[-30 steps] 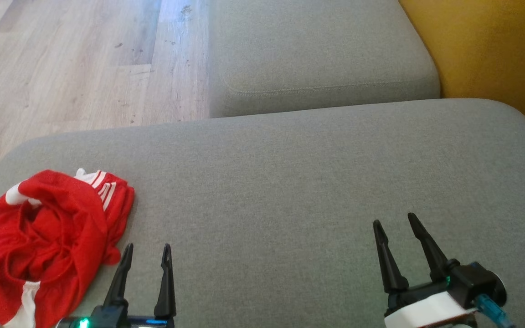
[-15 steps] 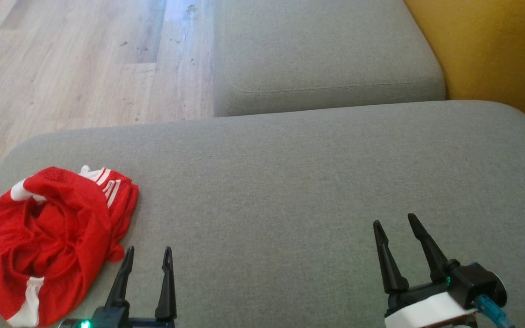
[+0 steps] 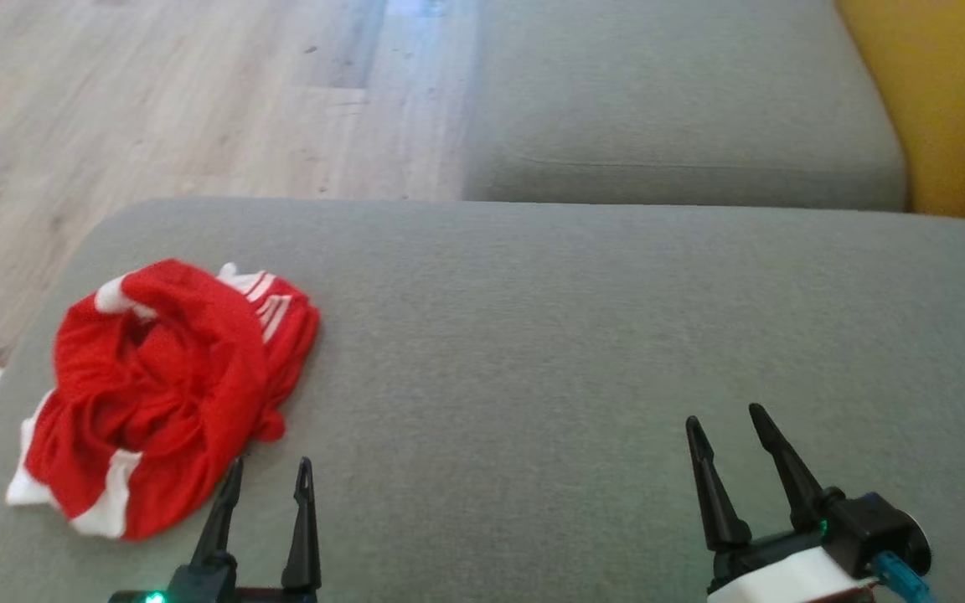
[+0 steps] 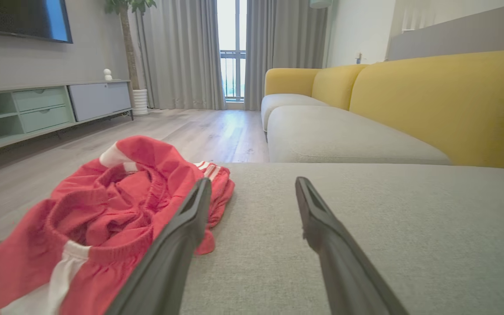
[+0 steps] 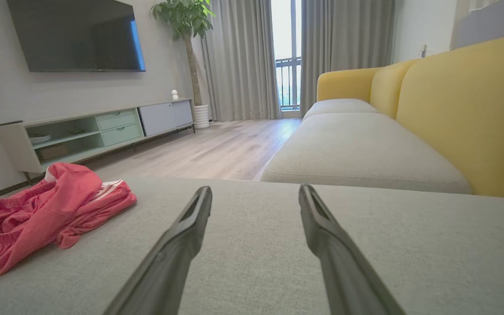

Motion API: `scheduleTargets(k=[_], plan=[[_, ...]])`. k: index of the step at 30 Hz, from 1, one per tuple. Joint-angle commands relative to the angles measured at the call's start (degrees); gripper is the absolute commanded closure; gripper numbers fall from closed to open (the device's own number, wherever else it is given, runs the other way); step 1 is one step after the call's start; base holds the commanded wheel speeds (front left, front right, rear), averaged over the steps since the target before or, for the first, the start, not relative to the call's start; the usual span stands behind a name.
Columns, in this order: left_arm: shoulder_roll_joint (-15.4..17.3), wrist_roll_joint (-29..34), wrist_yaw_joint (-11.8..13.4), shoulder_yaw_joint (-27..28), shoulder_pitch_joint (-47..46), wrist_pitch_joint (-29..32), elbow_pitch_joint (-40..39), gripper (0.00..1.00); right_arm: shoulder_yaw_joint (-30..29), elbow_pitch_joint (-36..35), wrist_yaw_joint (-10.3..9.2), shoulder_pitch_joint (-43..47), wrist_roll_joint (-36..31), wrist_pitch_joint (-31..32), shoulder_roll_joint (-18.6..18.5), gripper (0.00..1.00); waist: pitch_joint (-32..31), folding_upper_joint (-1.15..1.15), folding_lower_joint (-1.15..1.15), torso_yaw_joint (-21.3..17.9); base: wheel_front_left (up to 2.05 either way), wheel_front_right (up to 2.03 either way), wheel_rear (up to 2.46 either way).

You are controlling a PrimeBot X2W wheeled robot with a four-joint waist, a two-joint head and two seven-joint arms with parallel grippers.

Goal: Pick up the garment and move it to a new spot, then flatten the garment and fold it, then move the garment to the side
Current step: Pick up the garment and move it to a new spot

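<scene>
A crumpled red garment with white stripes lies in a heap on the left part of the grey sofa cushion. My left gripper hovers just to its right and nearer to me, open, with nothing between its fingers. In the left wrist view the garment sits beside the left finger, partly behind it. My right gripper is open over bare cushion far to the right. The right wrist view has the garment at its left edge, well away from that gripper.
A second grey cushion lies beyond, with a yellow backrest at the right. Wooden floor runs past the cushion's left and far edges. A TV cabinet, potted plant and curtains stand across the room.
The head camera has turned left, so the garment and cushions appear shifted right and up in the picture. Both grippers stay open in about the same places; the garment lies unmoved.
</scene>
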Motion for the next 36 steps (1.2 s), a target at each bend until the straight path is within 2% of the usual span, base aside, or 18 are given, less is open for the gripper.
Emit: scheduleTargets(k=[1, 7, 12, 18, 26, 32, 36], plan=[[0.12, 0.65, 0.58, 2.36, -2.72, -0.56, -1.66, 0.0, 1.1, -1.85, 0.44, -2.13, 0.47, -0.63, -0.4, 0.0, 0.16, 0.0, 0.0, 2.53, 0.0, 0.0, 0.0], [0.12, 0.9, 1.04, 3.13, -2.67, -0.56, -1.57, 0.0, 1.28, -1.79, 0.44, -2.24, 0.66, -0.63, -0.4, 0.0, 0.1, 0.0, 0.0, 6.71, 0.0, 0.0, 0.0], [0.12, 1.04, 1.32, 3.76, -2.71, -0.56, -1.72, 0.0, 0.82, -1.9, 0.44, -1.72, 0.69, -0.63, -0.4, 0.0, 0.03, 0.0, 0.0, 11.89, 0.0, 0.0, 0.0], [0.12, 1.56, 1.24, 4.77, -2.43, -0.56, -2.01, 0.0, 0.55, -1.83, 0.44, -1.89, 0.8, -0.63, -0.4, 0.0, 0.56, 0.0, 0.0, 15.37, 0.0, 0.0, 0.0], [0.12, 1.68, 1.07, 6.25, -2.63, -0.56, -3.54, 0.0, 0.55, -2.37, 0.44, -2.15, 0.56, -0.63, -0.4, 0.0, 2.07, 0.0, 0.0, 16.9, 0.0, 0.0, 0.0], [0.12, 0.35, 2.46, 7.75, -5.92, -0.56, -12.84, 0.0, -0.37, -2.43, 0.44, -2.33, -1.16, -0.63, -0.4, 0.0, 5.29, 0.0, 0.0, 17.11, 0.0, 0.0, 0.0], [0.12, -0.57, 2.54, 9.57, -12.02, -0.56, -19.62, 0.0, -0.67, -2.95, 0.44, -4.44, -3.29, -0.63, -1.19, 0.0, 11.31, 0.0, 0.0, 16.56, 0.0, 0.0, 0.0]])
